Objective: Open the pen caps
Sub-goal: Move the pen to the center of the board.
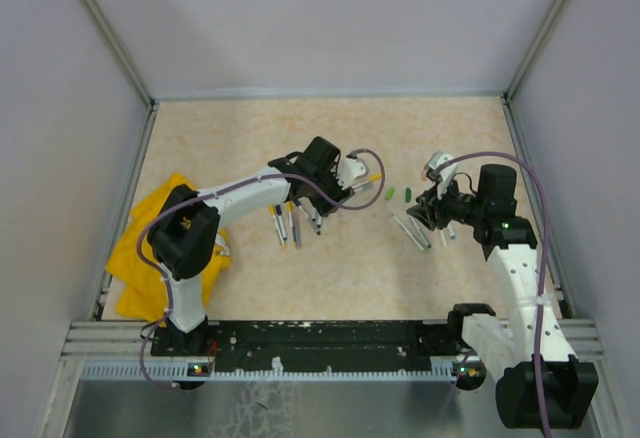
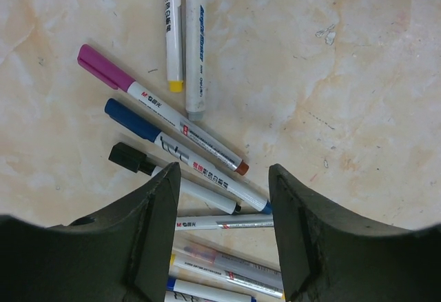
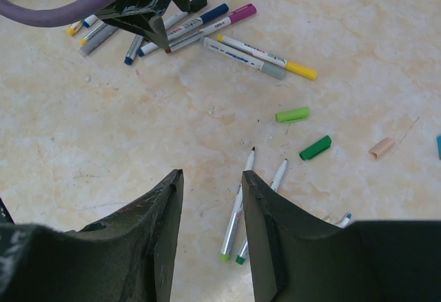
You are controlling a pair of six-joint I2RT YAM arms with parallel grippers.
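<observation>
Saw cloth (image 1: 140, 258) bunched at near left. Found right claw (image 3: 212, 178) apart, gripping nothing, hanging over two uncapped pens (image 3: 233, 223) at right. Noted two green caps (image 3: 293, 114) lying loose between claws, tan cap (image 3: 381, 147) close by. Found left claw (image 2: 222, 178) apart too, straddling pen pile (image 2: 196, 135) at centre, clamping nothing. Spotted purple cap (image 2: 105, 67), blue cap (image 2: 131, 119), black cap (image 2: 127, 157) seated on pens there.
</observation>
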